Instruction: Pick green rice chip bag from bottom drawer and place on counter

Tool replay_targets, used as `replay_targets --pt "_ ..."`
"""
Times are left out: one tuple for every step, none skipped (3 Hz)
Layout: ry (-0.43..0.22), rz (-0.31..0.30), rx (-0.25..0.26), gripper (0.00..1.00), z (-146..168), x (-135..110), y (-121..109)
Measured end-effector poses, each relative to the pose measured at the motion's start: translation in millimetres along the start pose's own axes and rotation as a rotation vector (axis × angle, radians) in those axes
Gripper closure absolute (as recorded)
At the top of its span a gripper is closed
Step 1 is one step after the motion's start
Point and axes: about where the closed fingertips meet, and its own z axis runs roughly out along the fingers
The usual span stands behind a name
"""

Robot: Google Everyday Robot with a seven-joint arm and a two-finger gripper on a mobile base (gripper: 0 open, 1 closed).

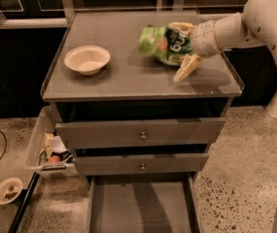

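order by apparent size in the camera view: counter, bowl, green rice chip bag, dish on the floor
1. counter
2. green rice chip bag and bowl: too alike to rank
3. dish on the floor, though it sits farther away
End effector: open, at the bag.

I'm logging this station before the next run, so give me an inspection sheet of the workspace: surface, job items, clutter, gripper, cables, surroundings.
Surface: counter, grey, with a white bowl on its left side.
Job's things: green rice chip bag at the counter's right rear; bottom drawer pulled out, nothing seen inside.
Clutter: clear bin of oddments left of the cabinet; small dish on the floor.
Gripper: gripper at the bag's right end, fingers spread open on either side of it.
Cables: dark cable on the floor, far left.
Surroundings: speckled floor.
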Motion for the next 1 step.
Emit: replay_targets --pt "0.0 0.0 0.0 0.0 0.0 0.0 0.0"
